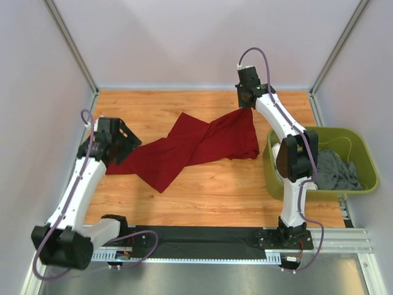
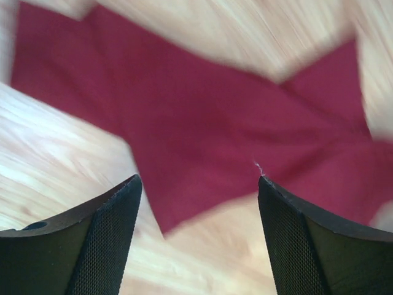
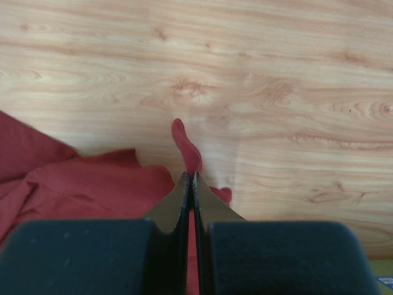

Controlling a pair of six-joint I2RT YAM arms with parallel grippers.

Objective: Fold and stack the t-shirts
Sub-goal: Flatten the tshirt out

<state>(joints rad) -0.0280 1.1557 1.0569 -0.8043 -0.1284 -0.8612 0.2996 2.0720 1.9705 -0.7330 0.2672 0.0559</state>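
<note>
Light wood-grain tabletop (image 1: 215,190), pale lilac panel walls (image 1: 202,43), grey metal corner posts (image 1: 70,46), even soft light

A robotics lab test cell: plain white panels (image 1: 184,43) on aluminium posts (image 1: 72,49) stand behind the right tool (image 1: 248,108) and on either side of it, and two cabled arms (image 1: 80,184) are bolted to a metal rail (image 1: 344,236) at the wooden bench (image 1: 209,196) edge

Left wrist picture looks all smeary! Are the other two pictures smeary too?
Left wrist view: the red t-shirt and the table are smeared, likely motion blur, though the left tool's fingers look crisp. Right wrist view: the wood grain is sharp. Top external view: clear, evenly lit, only soft shadows.
</note>
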